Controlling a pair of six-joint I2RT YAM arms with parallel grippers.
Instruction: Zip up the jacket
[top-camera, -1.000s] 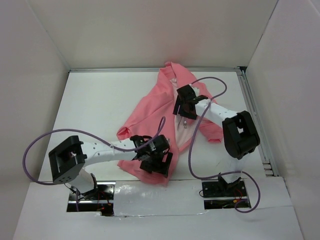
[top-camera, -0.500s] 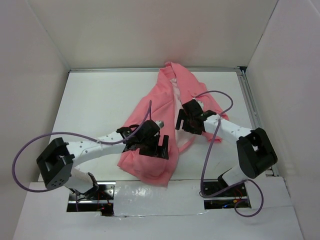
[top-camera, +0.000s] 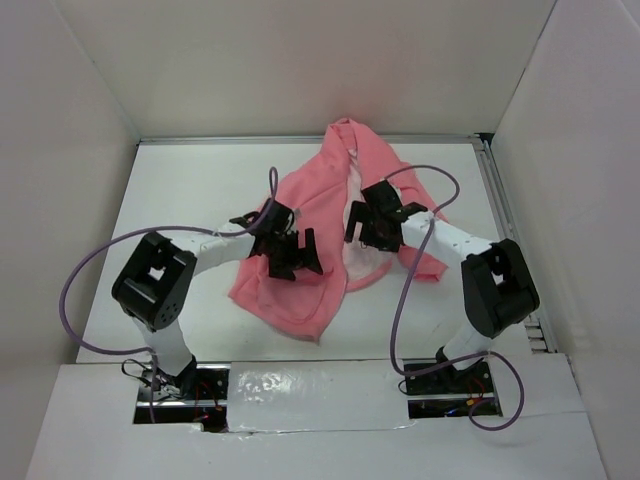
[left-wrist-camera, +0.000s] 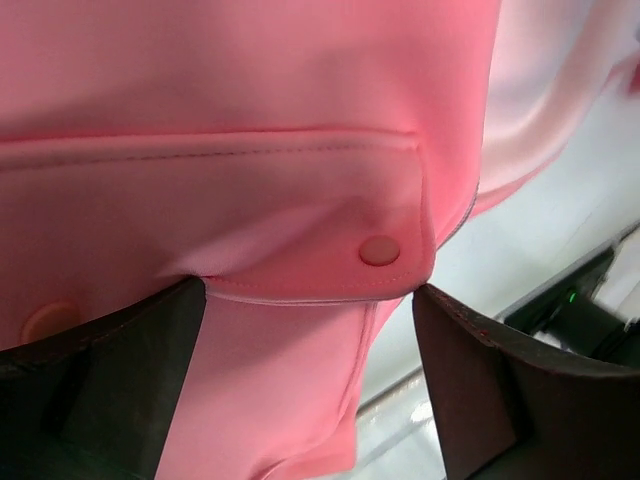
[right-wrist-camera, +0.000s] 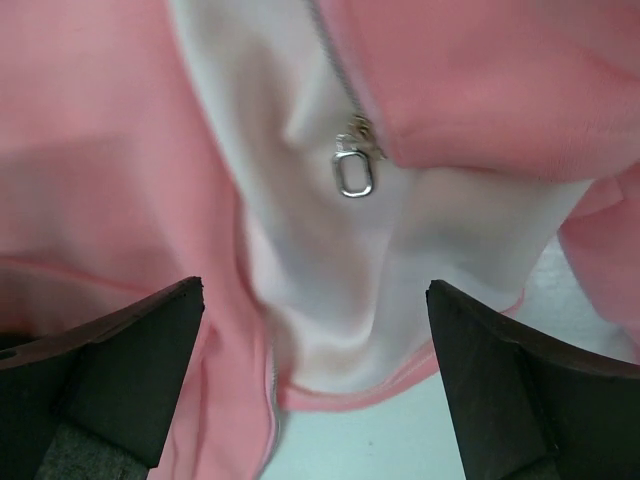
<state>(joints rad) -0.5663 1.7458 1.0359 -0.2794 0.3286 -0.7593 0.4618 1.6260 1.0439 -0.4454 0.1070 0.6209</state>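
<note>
Though rumpled, jacket on white tbl.

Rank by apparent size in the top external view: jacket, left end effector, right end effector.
1. jacket, by far the largest.
2. left end effector and right end effector: they look about the same size, so no ranking between them.

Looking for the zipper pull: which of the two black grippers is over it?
The right gripper: its camera shows the silver pull on the salmon-pink fabric jacket; the left gripper sees only a pocket flap.
</note>
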